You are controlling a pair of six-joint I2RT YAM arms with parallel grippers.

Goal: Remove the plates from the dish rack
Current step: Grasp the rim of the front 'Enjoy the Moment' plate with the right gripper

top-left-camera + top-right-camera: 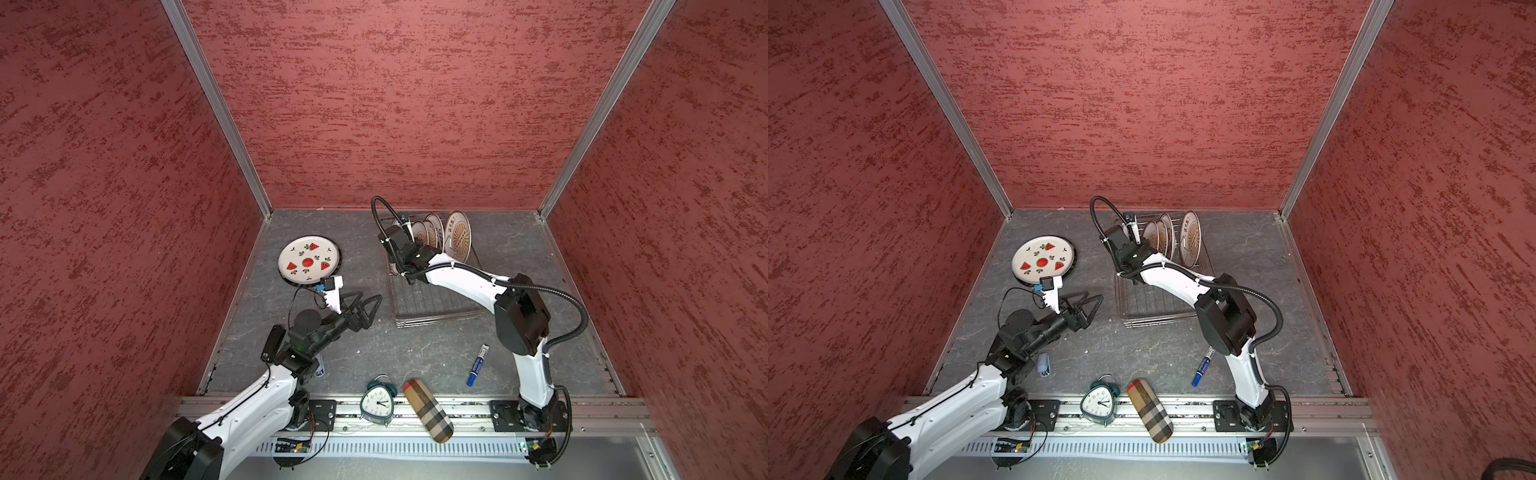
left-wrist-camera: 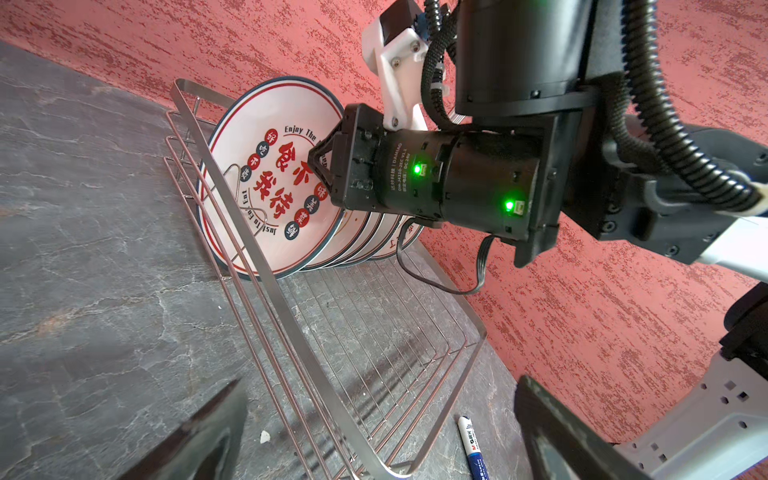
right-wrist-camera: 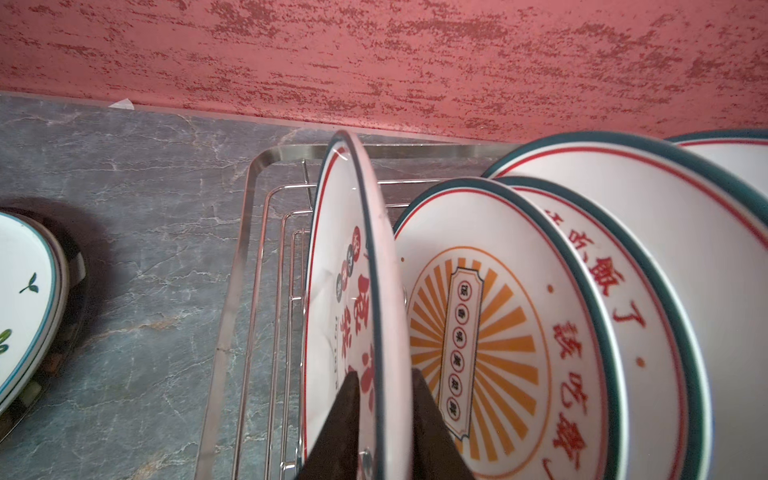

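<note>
Pinching the red-character plate (image 3: 332, 291) edge-on with right end effector (image 3: 384, 376), probably to clear the dish rack (image 3: 249, 199) prongs. Got left end effector (image 1: 372, 311) spread empty beside it.

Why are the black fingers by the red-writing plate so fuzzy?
In the right wrist view the right gripper sits too near the lens, so its fingers blur; the red-lettered plate looks sharper. In the left wrist view the left gripper blurs likewise.
</note>
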